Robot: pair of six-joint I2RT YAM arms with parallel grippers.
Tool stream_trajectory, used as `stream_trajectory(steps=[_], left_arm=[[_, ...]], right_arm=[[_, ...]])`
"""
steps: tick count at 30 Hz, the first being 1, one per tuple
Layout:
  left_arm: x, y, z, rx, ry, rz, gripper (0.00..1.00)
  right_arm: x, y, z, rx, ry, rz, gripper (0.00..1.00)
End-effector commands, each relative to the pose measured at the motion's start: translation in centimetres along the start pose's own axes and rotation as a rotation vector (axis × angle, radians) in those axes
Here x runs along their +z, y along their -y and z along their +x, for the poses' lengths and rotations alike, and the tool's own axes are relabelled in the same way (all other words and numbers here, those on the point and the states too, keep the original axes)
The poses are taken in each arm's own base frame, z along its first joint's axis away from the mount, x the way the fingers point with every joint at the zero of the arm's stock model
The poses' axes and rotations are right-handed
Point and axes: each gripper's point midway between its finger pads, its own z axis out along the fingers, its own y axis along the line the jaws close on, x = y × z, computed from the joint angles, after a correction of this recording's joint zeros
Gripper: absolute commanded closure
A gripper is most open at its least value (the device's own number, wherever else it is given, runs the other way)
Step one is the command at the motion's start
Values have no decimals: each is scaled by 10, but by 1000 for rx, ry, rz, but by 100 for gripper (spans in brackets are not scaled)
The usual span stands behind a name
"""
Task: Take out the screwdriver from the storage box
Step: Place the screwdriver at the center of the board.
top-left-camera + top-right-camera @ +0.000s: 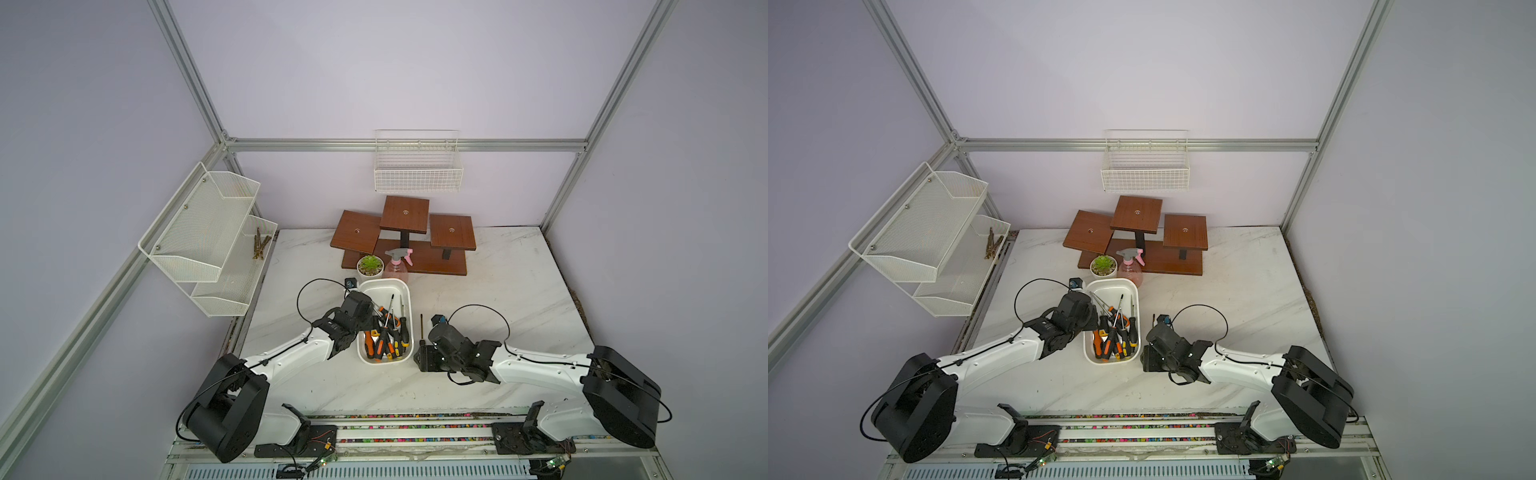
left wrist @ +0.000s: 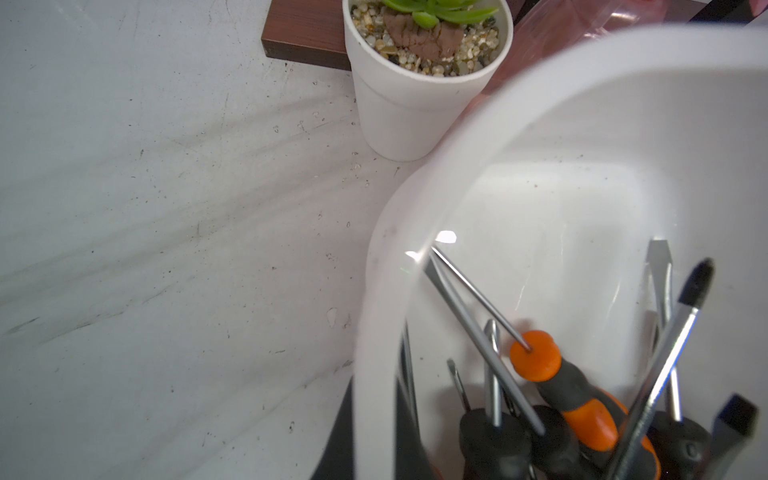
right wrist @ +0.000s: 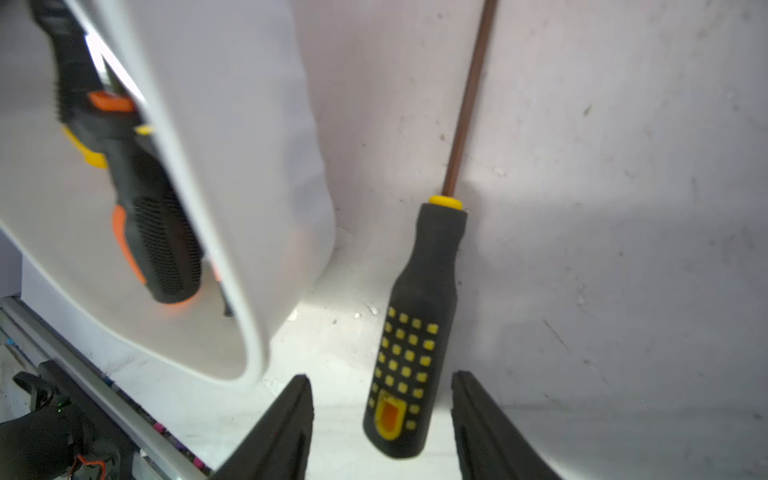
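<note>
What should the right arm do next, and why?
Probably close the right gripper on the screwdriver. Its jaws stand open, either side of the black-and-yellow screwdriver, not touching it; it lies on the table beside the storage box, so it is still to be picked up.

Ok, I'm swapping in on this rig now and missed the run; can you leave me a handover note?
Left gripper: shut, apparently pinching the storage box rim.
Right gripper: open, jaws either side of the black-and-yellow screwdriver.
It lies flat on the table beside the box, outside it; other screwdrivers sit inside.
Done: right jaws round the screwdriver.
Probably left: grasp the screwdriver, move it over to the box.
</note>
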Motion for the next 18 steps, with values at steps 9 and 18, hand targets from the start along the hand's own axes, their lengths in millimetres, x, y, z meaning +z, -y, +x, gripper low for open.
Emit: stream_trajectory(steps=[9, 18], left_arm=[[-17, 13, -22, -76, 68, 86, 100], [-18, 12, -18, -89, 58, 93, 100]], right_arm=[[-54, -85, -45, -205, 171, -32, 40], [-22, -88, -50, -232, 169, 29, 43]])
